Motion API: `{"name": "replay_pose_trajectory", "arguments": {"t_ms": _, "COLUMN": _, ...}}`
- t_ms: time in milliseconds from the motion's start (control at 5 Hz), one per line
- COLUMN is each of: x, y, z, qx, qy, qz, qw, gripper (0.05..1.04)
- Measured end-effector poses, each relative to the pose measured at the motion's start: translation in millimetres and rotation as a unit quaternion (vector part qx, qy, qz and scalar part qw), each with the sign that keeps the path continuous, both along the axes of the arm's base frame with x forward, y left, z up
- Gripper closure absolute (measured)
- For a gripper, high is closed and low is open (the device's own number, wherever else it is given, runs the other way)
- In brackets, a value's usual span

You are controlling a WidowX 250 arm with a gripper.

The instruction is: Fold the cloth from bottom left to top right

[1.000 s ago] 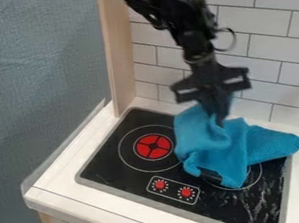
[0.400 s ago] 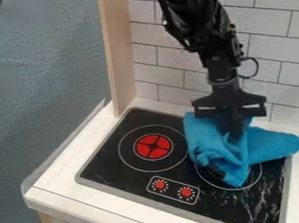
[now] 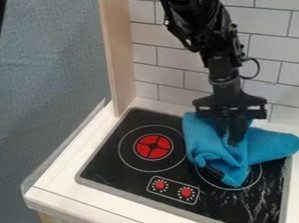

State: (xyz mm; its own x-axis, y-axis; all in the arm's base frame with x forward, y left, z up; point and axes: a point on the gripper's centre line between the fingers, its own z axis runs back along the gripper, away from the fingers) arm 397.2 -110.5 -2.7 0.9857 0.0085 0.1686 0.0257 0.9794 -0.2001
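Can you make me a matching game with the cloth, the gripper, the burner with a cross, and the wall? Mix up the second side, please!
1. Cloth
2. Gripper
3. Burner with a cross
4. Wall

A. Round and red
B. Covered in white tiles
C. Blue and bunched up
D. Pointing down at the soft thing

Right pairs: 1-C, 2-D, 3-A, 4-B

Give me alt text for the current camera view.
Black gripper at a bunched blue cloth lying partly over the right burner of a toy stove; red left burner uncovered, white tiles behind.
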Motion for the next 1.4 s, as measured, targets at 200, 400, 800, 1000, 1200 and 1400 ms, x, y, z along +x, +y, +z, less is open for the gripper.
{"name": "replay_pose_trajectory", "arguments": {"t_ms": 200, "x": -1.3, "y": -4.6, "z": 2.6, "qx": 0.007, "qy": -0.003, "qz": -0.008, "qw": 0.9999, "gripper": 0.312}}
{"name": "replay_pose_trajectory", "arguments": {"t_ms": 400, "x": -3.0, "y": -3.0, "z": 15.6, "qx": 0.012, "qy": -0.009, "qz": -0.022, "qw": 0.9996, "gripper": 0.084}}
{"name": "replay_pose_trajectory", "arguments": {"t_ms": 800, "x": -6.1, "y": 4.4, "z": 46.3, "qx": 0.034, "qy": -0.03, "qz": -0.038, "qw": 0.9983, "gripper": 0.085}}
{"name": "replay_pose_trajectory", "arguments": {"t_ms": 1000, "x": -13.4, "y": 5.0, "z": 70.3, "qx": 0.029, "qy": -0.048, "qz": -0.042, "qw": 0.9975, "gripper": 0.085}}
{"name": "replay_pose_trajectory", "arguments": {"t_ms": 1200, "x": -23.1, "y": 7.8, "z": 87.4, "qx": 0.028, "qy": -0.062, "qz": -0.048, "qw": 0.9965, "gripper": 0.085}}
{"name": "replay_pose_trajectory", "arguments": {"t_ms": 1400, "x": -23.1, "y": 7.9, "z": 88.0, "qx": 0.029, "qy": -0.063, "qz": -0.049, "qw": 0.9963, "gripper": 0.085}}
